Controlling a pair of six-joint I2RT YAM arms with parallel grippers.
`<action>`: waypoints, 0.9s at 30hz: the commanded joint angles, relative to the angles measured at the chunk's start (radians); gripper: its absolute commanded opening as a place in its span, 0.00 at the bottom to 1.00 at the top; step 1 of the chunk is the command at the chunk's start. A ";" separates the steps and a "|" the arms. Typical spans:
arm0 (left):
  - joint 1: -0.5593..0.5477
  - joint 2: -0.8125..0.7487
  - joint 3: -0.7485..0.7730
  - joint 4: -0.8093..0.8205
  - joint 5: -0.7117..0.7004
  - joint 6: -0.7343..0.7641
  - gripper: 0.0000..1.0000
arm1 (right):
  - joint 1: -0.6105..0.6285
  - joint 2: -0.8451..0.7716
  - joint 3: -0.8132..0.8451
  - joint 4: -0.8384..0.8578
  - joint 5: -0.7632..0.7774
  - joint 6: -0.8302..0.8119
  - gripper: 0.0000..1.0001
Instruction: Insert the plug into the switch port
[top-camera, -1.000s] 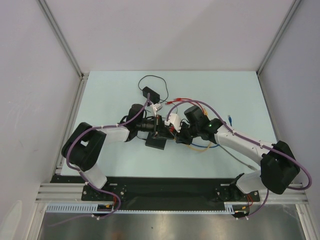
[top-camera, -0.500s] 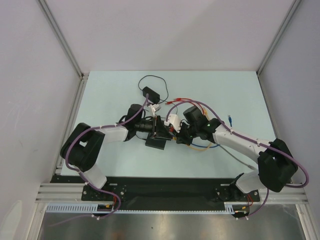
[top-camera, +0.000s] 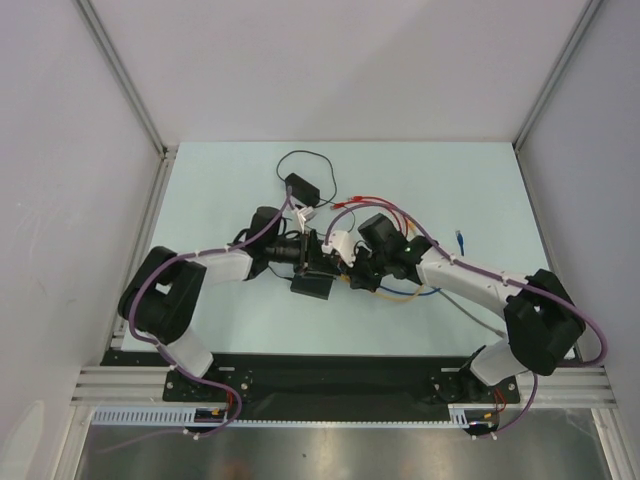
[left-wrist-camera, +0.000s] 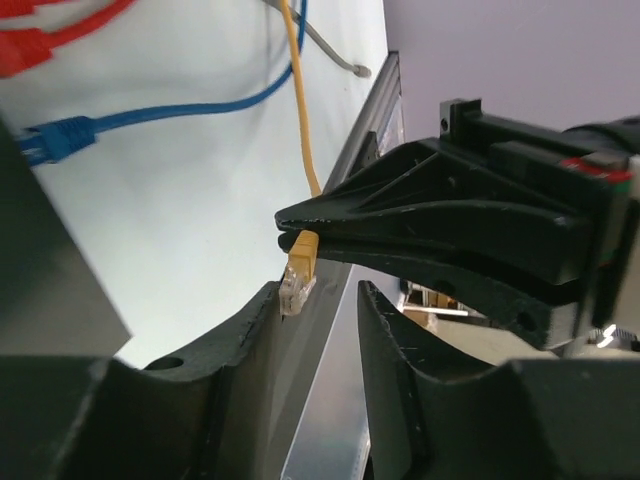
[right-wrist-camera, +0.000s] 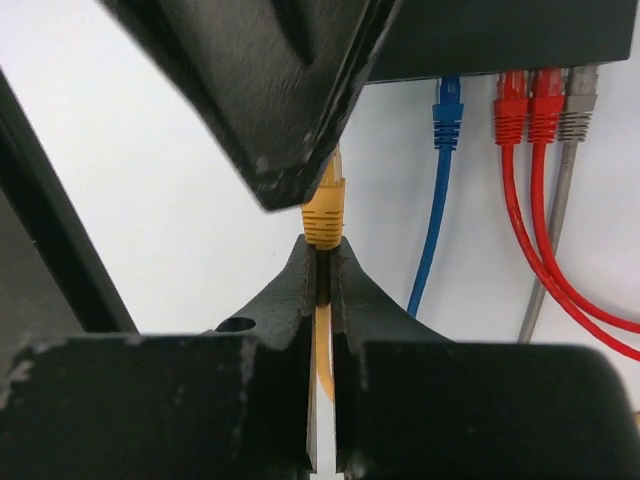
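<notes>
My right gripper (right-wrist-camera: 323, 252) is shut on a yellow cable just behind its yellow plug (right-wrist-camera: 324, 213). The plug points at the black switch box (right-wrist-camera: 500, 40), whose edge holds blue, red and grey plugs. A left finger (right-wrist-camera: 270, 90) hides the rest of that edge, so I see no free port. In the left wrist view my left gripper (left-wrist-camera: 320, 292) is open. The plug (left-wrist-camera: 297, 275) rests against the tip of one of its fingers, held by my right gripper (left-wrist-camera: 287, 228). From above, both grippers (top-camera: 322, 262) (top-camera: 350, 272) meet over the switch (top-camera: 312, 287).
A small black power adapter (top-camera: 297, 185) with a thin cord lies behind the arms. Blue (top-camera: 400, 293), red (top-camera: 365, 201) and grey cables trail right of the switch. A loose blue plug (top-camera: 460, 238) lies at the right. White walls enclose the table.
My right gripper has kept the yellow plug in about the same place. The left gripper has shifted only slightly.
</notes>
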 joint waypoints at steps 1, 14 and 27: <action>0.067 -0.050 0.032 -0.015 0.016 0.039 0.40 | 0.023 0.052 0.003 -0.001 0.090 0.016 0.00; 0.309 -0.073 0.151 -0.584 -0.229 0.496 0.51 | 0.052 0.240 0.071 0.024 0.219 0.104 0.00; 0.306 0.098 0.243 -0.630 -0.252 0.530 0.53 | 0.065 0.301 0.109 0.067 0.207 0.135 0.00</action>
